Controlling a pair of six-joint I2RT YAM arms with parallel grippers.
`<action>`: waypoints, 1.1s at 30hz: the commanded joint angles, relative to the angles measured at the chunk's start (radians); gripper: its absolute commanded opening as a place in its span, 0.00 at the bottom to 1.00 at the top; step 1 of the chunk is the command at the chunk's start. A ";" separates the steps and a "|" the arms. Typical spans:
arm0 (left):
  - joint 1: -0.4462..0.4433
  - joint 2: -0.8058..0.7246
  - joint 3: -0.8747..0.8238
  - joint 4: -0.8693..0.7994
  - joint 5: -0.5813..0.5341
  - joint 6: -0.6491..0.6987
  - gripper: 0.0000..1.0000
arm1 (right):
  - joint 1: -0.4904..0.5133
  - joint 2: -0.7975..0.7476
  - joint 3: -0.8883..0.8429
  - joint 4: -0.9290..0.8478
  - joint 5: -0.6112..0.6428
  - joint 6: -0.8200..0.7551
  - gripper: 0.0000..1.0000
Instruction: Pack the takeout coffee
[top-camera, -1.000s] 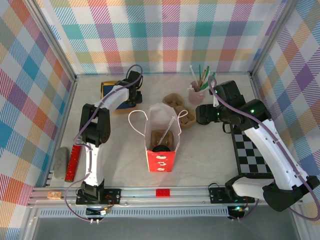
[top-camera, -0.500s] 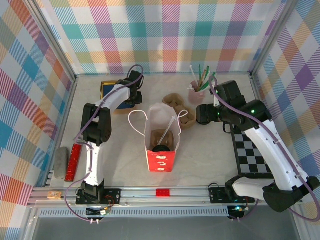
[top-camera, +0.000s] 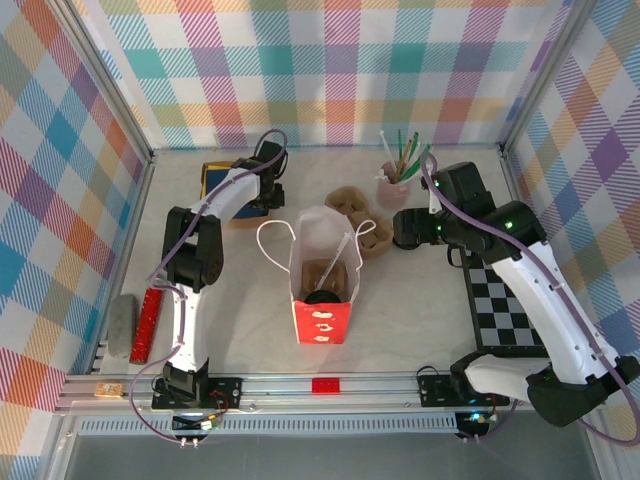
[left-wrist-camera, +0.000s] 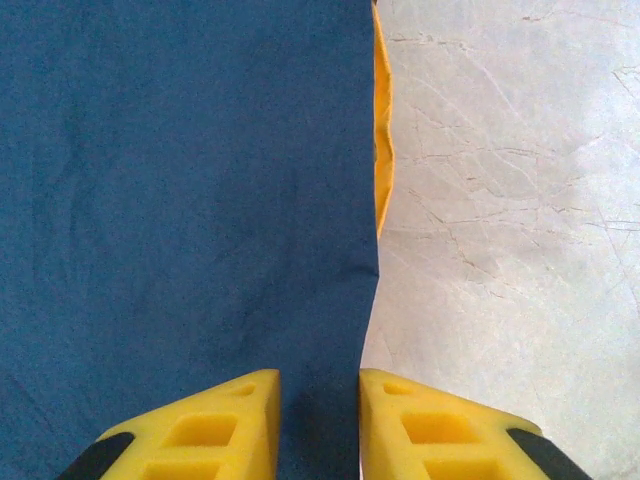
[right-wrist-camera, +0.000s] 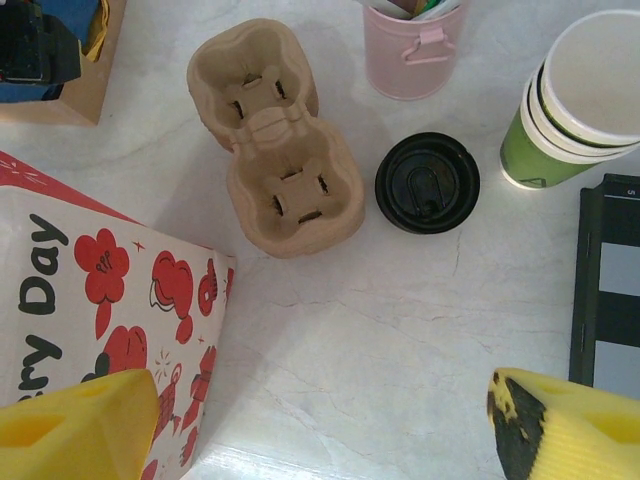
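Nearest my bases, at the left edge of the pale marbled counter (top-camera: 410, 330), 1 grey oblong pad (top-camera: 122, 325) lies just beside 1 flat red strip (top-camera: 150, 322). On the right, 1 black-and-white checkered mat (top-camera: 505, 305) lies flat below my right arm.

At mid-counter, the tall red paper bag with white handles (top-camera: 322, 315) stands upright with its mouth open. Inside it I see the round black lid of the takeout coffee (top-camera: 322, 297), next to a brown cardboard piece. The bag walls hide the cup's body.

Just beyond the bag, my right gripper (right-wrist-camera: 320, 410) hovers above bare counter with its fingers wide apart and nothing between them. Ahead of it, 1 brown moulded-pulp cup carrier (right-wrist-camera: 275, 140) lies just beside the bag. 1 loose black plastic lid (right-wrist-camera: 427, 182) lies flat to the carrier's right, apart from it. Further right, a stack of lidless green paper cups with cream rims (right-wrist-camera: 575, 100) stands upright. Beyond the lid, 1 pink cup (right-wrist-camera: 410, 55) holds green and white sticks.

At the far left, my left gripper (left-wrist-camera: 318, 420) sits low over a dark blue sheet with a yellow edge (left-wrist-camera: 180, 200). Its fingers are narrow, astride the sheet's edge. I cannot tell whether they pinch it.
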 joint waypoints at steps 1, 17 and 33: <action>-0.005 -0.029 0.001 -0.039 -0.016 0.009 0.26 | -0.006 -0.019 -0.008 0.019 -0.009 0.005 0.84; -0.004 -0.022 0.055 -0.079 -0.009 0.015 0.20 | -0.009 -0.031 -0.001 0.015 -0.001 0.003 0.76; -0.004 -0.013 0.073 -0.097 -0.012 0.023 0.18 | -0.012 -0.038 -0.010 0.020 0.000 0.007 0.73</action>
